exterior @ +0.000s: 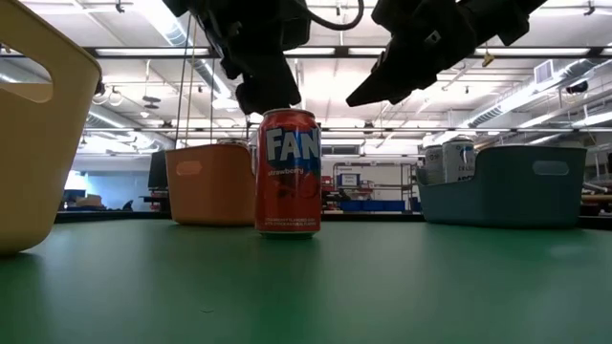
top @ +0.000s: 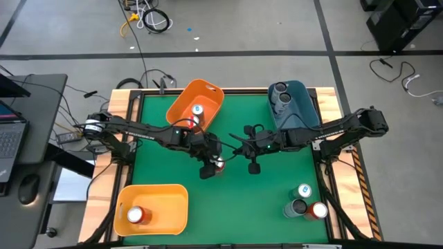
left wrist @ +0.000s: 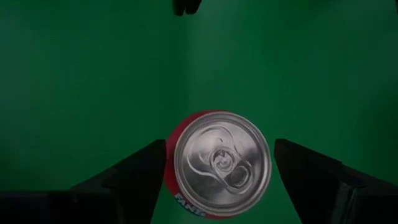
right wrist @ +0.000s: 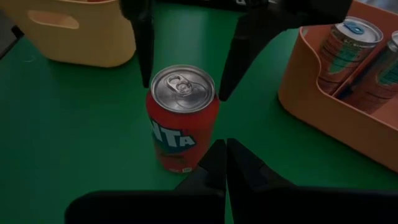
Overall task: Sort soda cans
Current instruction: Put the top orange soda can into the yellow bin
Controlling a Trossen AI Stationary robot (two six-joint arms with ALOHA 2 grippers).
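cans: one red can (top: 219, 164) mid-table, three by corner | left gripper (top: 212, 166) open astride it, apparently untouched | right gripper (top: 252, 166) closed

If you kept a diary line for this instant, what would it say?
left gripper: open, straddling upright red can, mid-table | right gripper: shut, beside can | grip: not yet

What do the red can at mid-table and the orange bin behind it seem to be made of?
Red can: likely thin aluminium; its bare brushed-silver top with a pull tab shines, and the printed red wall is glossy. Orange bin: probably moulded plastic, one even colour, matte, with rounded rim and corners.
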